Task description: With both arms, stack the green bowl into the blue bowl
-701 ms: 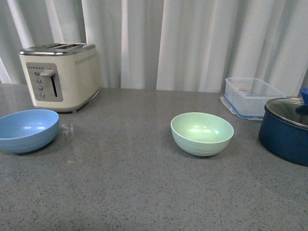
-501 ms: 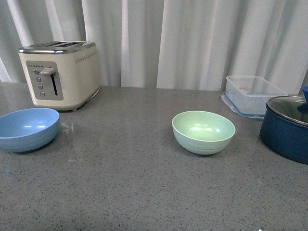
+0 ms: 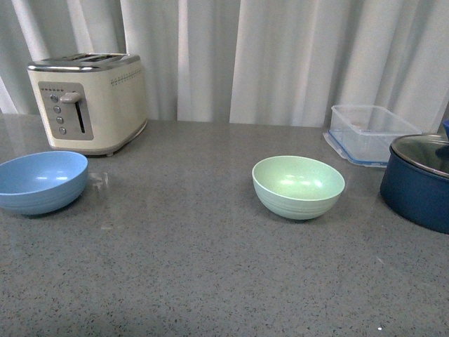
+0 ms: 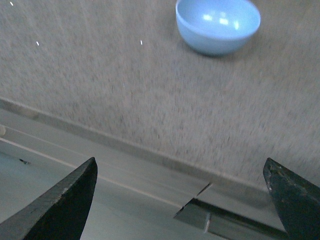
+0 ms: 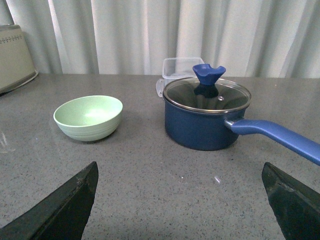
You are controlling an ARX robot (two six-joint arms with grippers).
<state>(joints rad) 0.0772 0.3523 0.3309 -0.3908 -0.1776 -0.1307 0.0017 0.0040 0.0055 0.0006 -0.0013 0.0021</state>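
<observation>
I see left gripper (image 4: 179, 170) and right gripper (image 5: 180, 172) spread, empty; green bowl (image 3: 298, 186) centre-right, blue bowl (image 3: 41, 182) far left, probably one apiece.

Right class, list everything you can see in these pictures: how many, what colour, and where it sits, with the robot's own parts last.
blue bowl: one, light sky-blue, far left of the counter, in front of the toaster, empty
green bowl: one, pale mint-green, right of centre, empty, well apart from the blue one
toaster: one, cream with a silver top, back left
container: one, clear plastic, back right
pot: one, dark navy with a glass lid, blue knob and blue handle, far right
counter: one, grey speckled, under everything
curtain: white, pleated, across the back
left gripper: one, black, open, holding nothing
right gripper: one, black, open, holding nothing
</observation>
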